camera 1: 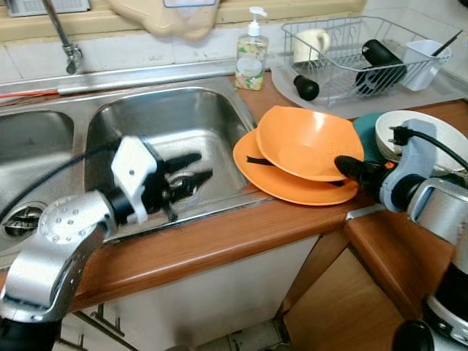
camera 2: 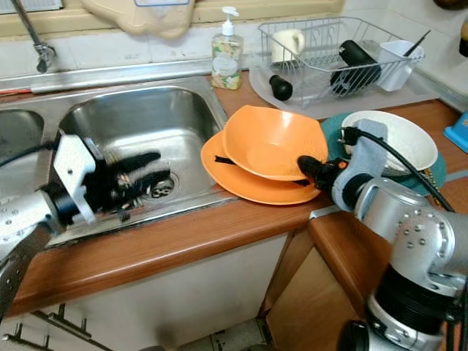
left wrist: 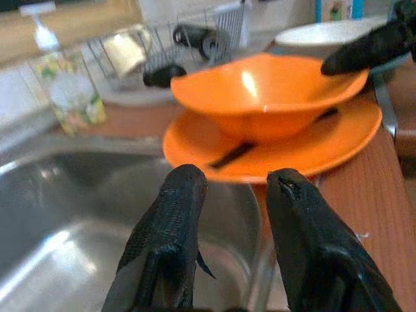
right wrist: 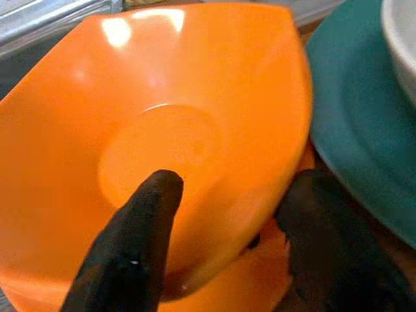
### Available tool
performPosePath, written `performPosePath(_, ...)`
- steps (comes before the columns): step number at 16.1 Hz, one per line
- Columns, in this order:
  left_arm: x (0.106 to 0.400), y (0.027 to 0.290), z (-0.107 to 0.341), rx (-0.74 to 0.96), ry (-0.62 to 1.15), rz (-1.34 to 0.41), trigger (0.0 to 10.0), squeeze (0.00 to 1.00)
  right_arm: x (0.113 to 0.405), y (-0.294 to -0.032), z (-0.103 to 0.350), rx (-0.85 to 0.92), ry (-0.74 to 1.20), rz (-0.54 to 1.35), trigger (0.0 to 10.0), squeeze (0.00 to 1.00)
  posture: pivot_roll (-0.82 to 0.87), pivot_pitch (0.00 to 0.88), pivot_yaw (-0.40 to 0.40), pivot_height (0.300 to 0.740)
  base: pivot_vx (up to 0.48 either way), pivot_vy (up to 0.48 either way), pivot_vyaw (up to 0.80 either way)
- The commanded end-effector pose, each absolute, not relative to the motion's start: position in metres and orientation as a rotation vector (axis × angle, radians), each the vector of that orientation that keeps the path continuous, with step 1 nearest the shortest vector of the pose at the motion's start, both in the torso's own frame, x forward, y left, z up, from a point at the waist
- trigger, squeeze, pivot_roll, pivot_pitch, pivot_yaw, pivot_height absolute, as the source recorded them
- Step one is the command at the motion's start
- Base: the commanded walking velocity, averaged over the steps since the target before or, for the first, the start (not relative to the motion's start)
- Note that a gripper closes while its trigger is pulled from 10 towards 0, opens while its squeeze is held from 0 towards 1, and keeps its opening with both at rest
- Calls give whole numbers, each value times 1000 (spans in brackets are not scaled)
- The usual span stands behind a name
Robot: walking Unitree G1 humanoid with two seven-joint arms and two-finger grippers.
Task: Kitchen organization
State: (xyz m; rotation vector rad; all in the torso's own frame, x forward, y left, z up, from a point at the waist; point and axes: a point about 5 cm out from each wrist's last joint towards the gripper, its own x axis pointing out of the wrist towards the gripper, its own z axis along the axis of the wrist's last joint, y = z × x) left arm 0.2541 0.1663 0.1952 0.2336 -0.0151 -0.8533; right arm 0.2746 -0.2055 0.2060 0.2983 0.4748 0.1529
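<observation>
So nearest the camera, the left gripper [camera 1: 189,175] hovers over the sink [camera 1: 186,117], its two fingers a little apart with nothing between them. Just past its tips sit one orange bowl [camera 1: 307,139] on one orange plate [camera 1: 281,183]. The right gripper [right wrist: 221,221] straddles the bowl's rim, one finger inside, one outside, not yet gripping it. Beyond: one teal plate [right wrist: 351,123], one soap bottle [camera 1: 251,51], one dish rack [camera 1: 351,55].

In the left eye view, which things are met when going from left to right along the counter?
Left gripper over the sink → orange bowl on orange plate → right gripper → white bowl.
</observation>
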Motion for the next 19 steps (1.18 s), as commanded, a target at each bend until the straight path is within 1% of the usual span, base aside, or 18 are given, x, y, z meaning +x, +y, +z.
performPosePath(1, 252, 165, 196, 248, -6, -861, 10000, 0, 276, -206, 206, 317, 475, 145, 3294, 0, -60, 0, -19, 740, 0, 0, 0)
performPosePath(2, 252, 165, 197, 234, -6, -851, 10000, 0, 277, -204, 207, 336, 473, 151, 2627, 0, -57, 0, -19, 740, 0, 0, 0)
performPosePath(3, 252, 164, 198, 227, -7, -846, 10000, 0, 278, -203, 207, 344, 473, 153, 2471, 0, -56, 0, -18, 740, 0, 0, 0)
performPosePath(5, 252, 161, 198, 222, 2, -841, 10000, 0, 281, -200, 206, 368, 476, 158, 1412, 0, -53, 0, -20, 740, 0, 0, 0)
performPosePath(6, 251, 160, 198, 222, 4, -843, 10000, 0, 282, -199, 206, 376, 474, 162, 471, 0, -51, 0, -20, 740, 0, 0, 0)
performPosePath(7, 251, 158, 197, 224, 6, -846, 10000, 0, 282, -198, 206, 390, 469, 166, 0, 0, -51, 0, -20, 740, 0, 0, 0)
performPosePath(11, 255, 154, 196, 220, 9, -822, 10000, 0, 285, -195, 206, 396, 459, 166, 0, 0, -46, 0, -22, 740, 0, 0, 0)
performPosePath(19, 260, 151, 198, 209, -1, -787, 10000, 0, 291, -201, 214, 428, 396, 130, 0, 0, -46, 0, -18, 740, 0, 0, 0)
